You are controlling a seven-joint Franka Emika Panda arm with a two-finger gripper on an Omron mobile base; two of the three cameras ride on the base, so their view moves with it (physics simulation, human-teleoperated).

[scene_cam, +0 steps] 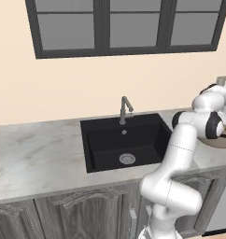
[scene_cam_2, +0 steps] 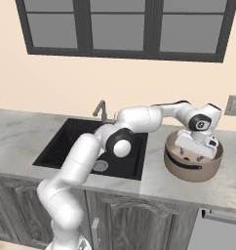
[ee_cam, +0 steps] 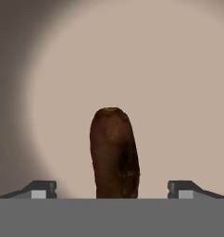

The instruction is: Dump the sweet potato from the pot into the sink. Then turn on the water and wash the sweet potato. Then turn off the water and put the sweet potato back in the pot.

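over the pot (scene_cam_2: pixel 193 163), hand (ee_cam: pixel 112 189) spread wide

A marble counter (scene_cam: pixel 35 158) in light grey with soft veins ran along the wall. Under it stood grey wooden cabinets (scene_cam: pixel 82 212) with carved door panels. Above the counter the wall (scene_cam: pixel 63 88) was plain peach-beige. A window (scene_cam: pixel 126 25) with a dark frame and greyish panes sat high on this wall. A pale wall outlet (scene_cam_2: pixel 234 105) was fixed at the right, just above the counter.
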